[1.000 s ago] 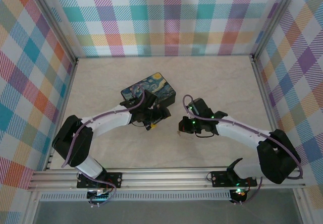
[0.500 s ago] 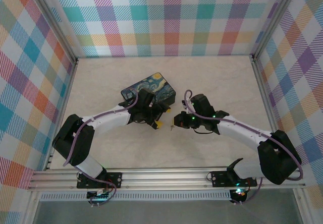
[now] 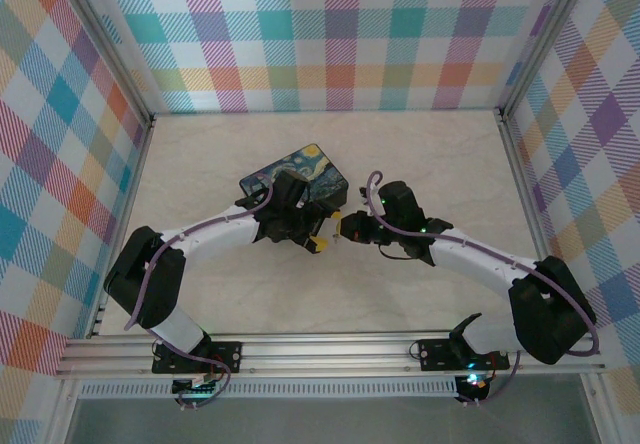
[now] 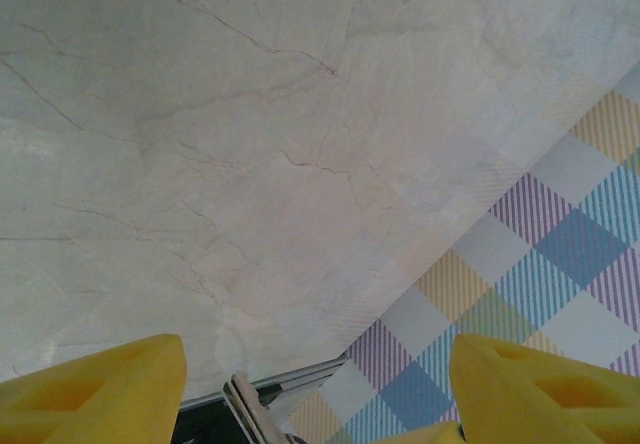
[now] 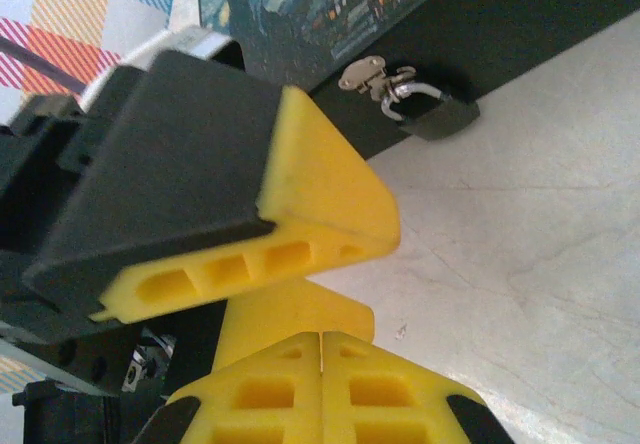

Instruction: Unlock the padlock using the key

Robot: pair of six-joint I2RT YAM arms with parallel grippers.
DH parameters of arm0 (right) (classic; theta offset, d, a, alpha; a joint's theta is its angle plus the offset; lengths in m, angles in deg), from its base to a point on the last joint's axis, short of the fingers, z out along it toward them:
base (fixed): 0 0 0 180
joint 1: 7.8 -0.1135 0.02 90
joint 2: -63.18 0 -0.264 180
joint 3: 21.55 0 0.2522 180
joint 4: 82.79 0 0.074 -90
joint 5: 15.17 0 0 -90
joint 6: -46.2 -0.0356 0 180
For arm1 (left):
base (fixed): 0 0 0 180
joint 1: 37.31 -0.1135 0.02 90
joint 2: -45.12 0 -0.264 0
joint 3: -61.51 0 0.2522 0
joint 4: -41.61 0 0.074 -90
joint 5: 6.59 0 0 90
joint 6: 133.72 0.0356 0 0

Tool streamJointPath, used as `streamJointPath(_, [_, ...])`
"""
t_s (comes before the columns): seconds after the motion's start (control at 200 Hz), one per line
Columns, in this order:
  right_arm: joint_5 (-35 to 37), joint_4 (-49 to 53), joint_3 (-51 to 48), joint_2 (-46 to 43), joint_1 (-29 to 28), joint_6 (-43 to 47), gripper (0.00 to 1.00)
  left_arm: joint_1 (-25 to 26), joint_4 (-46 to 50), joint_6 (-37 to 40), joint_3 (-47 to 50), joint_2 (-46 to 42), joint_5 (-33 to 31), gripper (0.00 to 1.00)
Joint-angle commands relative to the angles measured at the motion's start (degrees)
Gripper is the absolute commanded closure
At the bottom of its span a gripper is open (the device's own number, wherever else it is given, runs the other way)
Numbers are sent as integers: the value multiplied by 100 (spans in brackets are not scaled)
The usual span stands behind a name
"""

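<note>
The small grey padlock [image 5: 432, 114] hangs from a silver hasp [image 5: 364, 74] on the black front of the blue swirl-painted box [image 3: 297, 176]. My right gripper [image 5: 320, 336] is shut, its yellow tips pressed together just below the lock. A thin silvery blade, apparently the key [image 4: 246, 406], sticks up low between my left fingers and seems to be held by the right gripper [image 3: 347, 229]. The left gripper [image 4: 318, 352] is open and its fingers do not touch the blade. In the right wrist view its yellow fingers [image 5: 330, 204] sit right in front of my right fingertips. Both grippers meet at the box's front right corner.
The box [image 5: 330, 4] stands left of centre on the pale marble-patterned table [image 3: 430, 164]. Plaid walls [image 3: 340, 34] with aluminium rails close in the back and both sides. There is open floor to the right of and in front of the box.
The right gripper has moved up and left, from the open floor to the box's front corner. The left gripper has shifted slightly toward it, and its jaws have narrowed a little.
</note>
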Motion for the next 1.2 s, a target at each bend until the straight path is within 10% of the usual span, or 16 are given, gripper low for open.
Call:
streamJointPath(0.0, [149, -341, 202, 17, 17, -36, 100, 52, 200, -156, -140, -19, 119, 32])
streamJointPath(1.195, [263, -719, 277, 132, -58, 130, 100, 96, -465, -1051, -39, 52, 193, 63])
